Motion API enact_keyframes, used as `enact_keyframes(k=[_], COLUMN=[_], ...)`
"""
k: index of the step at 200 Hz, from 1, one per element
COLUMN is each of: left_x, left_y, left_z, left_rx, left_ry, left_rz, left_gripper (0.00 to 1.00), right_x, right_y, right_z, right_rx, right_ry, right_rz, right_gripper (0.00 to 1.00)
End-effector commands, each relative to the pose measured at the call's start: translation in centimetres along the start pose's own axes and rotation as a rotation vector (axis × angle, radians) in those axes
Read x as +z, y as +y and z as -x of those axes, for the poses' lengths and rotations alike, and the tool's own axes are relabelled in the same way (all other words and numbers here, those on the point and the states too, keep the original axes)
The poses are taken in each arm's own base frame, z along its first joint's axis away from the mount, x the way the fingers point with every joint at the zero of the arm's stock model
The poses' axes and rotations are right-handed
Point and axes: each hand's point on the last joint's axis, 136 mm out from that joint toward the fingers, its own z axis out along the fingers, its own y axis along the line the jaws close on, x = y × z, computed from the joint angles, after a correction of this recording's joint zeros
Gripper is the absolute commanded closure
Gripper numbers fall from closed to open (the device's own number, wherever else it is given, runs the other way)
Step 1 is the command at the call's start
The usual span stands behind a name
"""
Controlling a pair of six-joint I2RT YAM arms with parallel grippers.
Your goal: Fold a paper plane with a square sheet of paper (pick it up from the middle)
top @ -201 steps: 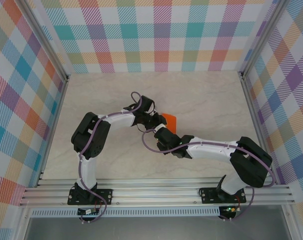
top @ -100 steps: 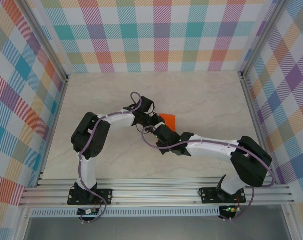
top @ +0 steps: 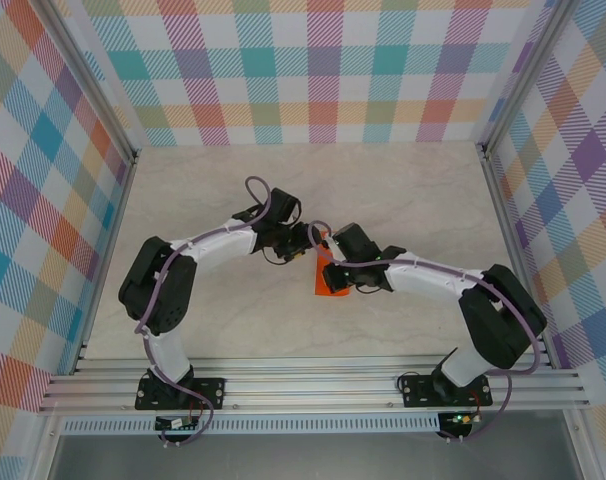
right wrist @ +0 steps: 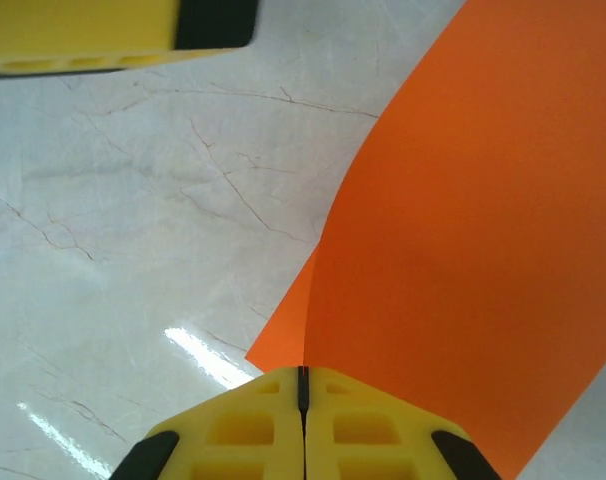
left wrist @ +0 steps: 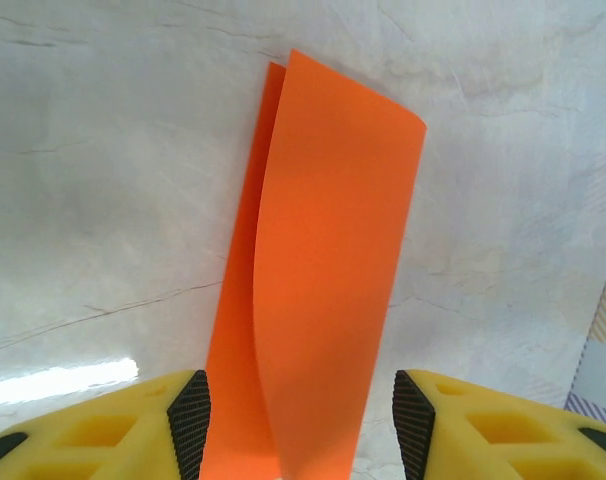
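So, what's chgd in the last sec? (op)

Handover, basically. A sec ago the orange sheet (left wrist: pixel 328 250) was a small patch at the tips of my left gripper (left wrist: pixel 301 440), and my right gripper (right wrist: pixel 303 388) was just below, jaws partly apart. Now my right jaws are together, clamped on the sheet's edge. My left jaws are apart, w/ the sheet running btwn the pads (left wrist: pixel 190 420) but not pinched. (me)

Where's the sheet now? (op)

Abt mid-worktop (top: pixel 423 190), well clear of all 4 edges, btwn my two grippers. From above it's now a narrow strip trailing from my right tips twd the near edge. It's doubled over loosely: 2 layers, and the bend is soft, not pressed flat. Can't tell if its low end touches the worktop. (me)

What does that mean for the plane? (op)

My read: early days. The centre fold is only started, w/ no nose & no wings yet. Right owns the sheet now, so left is free to re-grip or press that bend into a crease. Risk: thin paper held at one edge could twist or slip. (me)
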Motion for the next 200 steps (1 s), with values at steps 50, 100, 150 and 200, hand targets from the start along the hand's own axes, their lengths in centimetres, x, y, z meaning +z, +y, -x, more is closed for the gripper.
enact_keyframes(k=[50,100,150,200], left_x=[-0.8,0.2,0.6,1.1], left_y=[2.0,1.3,0.9,0.2], left_z=[-0.7,-2.1,-3.1,-3.8], left_rx=[-0.001,0.041,0.063,0.084], left_ry=[-0.011,0.062,0.085,0.106], left_rz=[0.043,0.002,0.004,0.007], left_gripper=[0.58,0.62,0.63,0.63], right_x=[0.7,0.5,-0.6,-0.1], right_y=[-1.2,-3.0,-2.2,-4.3], right_z=[0.9,0.7,-0.7,-0.6], right_rx=[0.133,0.166,0.111,0.141], right_ry=[0.076,0.112,0.185,0.205], right_rz=[0.209,0.206,0.264,0.161], right_gripper=[0.92,0.91,0.91,0.9])
